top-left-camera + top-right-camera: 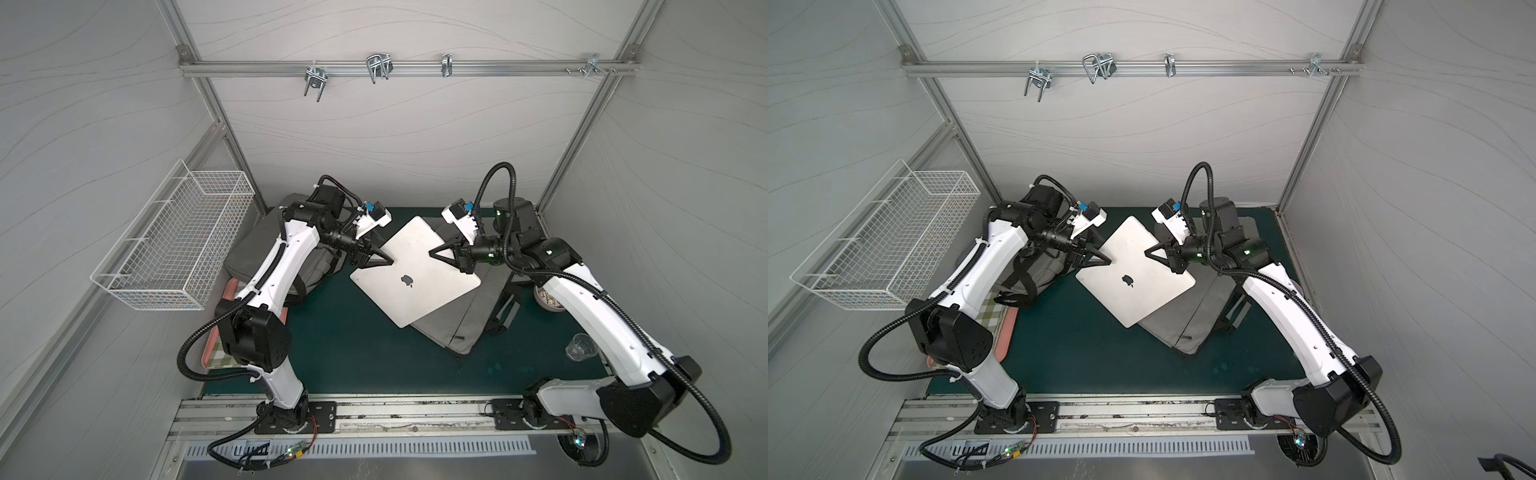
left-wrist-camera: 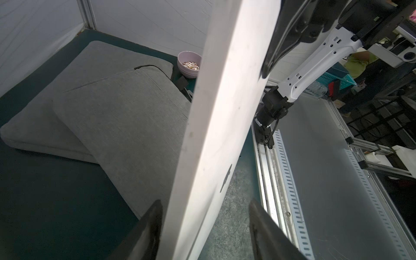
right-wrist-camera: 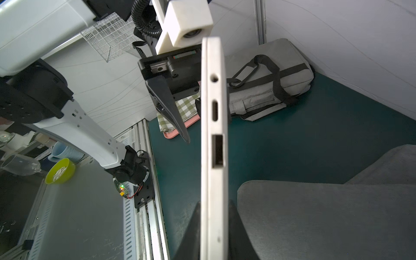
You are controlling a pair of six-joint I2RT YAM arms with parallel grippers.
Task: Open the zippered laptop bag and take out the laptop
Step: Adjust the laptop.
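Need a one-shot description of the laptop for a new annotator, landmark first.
Start at the green mat that covers the tabletop. Near its middle, a silver laptop is clamped at one edge by the right gripper, partly over a flat gray bag. Only it is a hard pale slab with a black apple logo.

Wire basket [image 1: 174, 245] on wall; bowl [image 2: 189, 65], glass [image 1: 579, 347]; pink tray [image 1: 1011, 336], perhaps cloth-covered.
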